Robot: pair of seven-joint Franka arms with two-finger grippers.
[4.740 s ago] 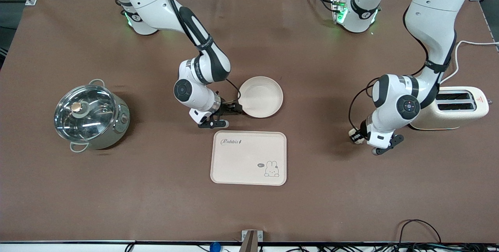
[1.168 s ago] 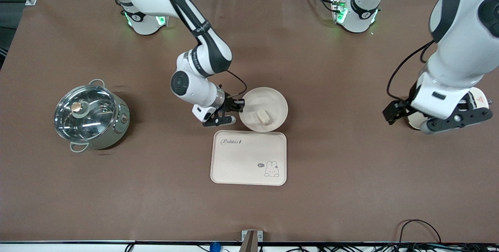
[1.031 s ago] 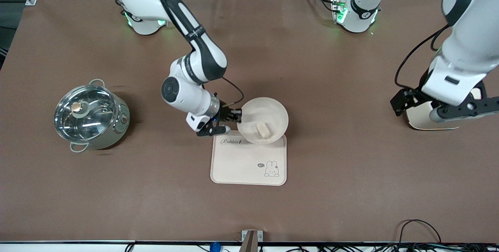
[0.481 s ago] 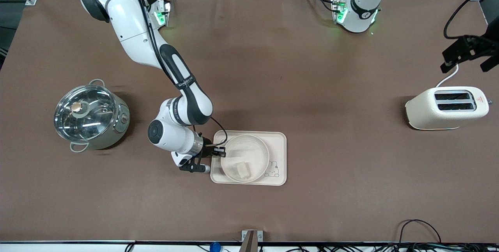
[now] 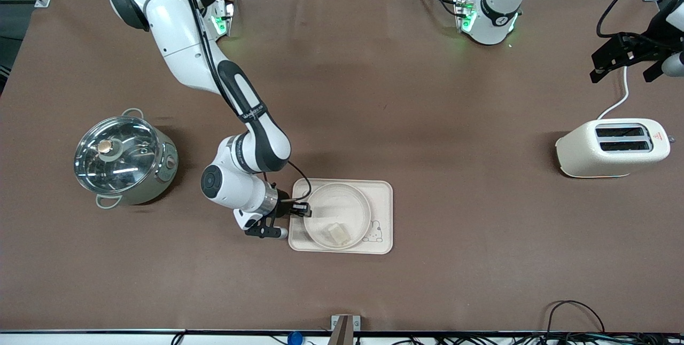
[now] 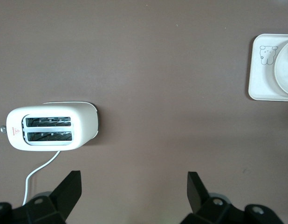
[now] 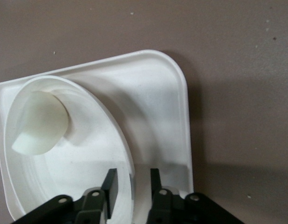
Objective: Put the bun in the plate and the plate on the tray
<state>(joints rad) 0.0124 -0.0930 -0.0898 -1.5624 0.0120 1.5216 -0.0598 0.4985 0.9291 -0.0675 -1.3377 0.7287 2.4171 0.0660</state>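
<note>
**Plate Down on Tray, Bun Aboard**

Since half a second earlier, almost nothing had shifted: the plate [image 5: 336,216] stayed on the tray [image 5: 380,191], toward the right arm's end of it. The pot [image 5: 125,159] stood at that end of the table. The right gripper [image 5: 300,209] straddled the plate's rim, fingers [image 7: 110,186] slightly parted, seemingly no longer pinching. The bun [image 5: 338,232] lay in the plate's camera-side half, its long axis slanting diagonally. It looked soft and light; the plate stiff, light, best taken by its rim. The tray's long axis ran across the table. The left gripper [image 5: 626,60] waited wide open and empty, above the toaster [image 5: 612,149].
</note>
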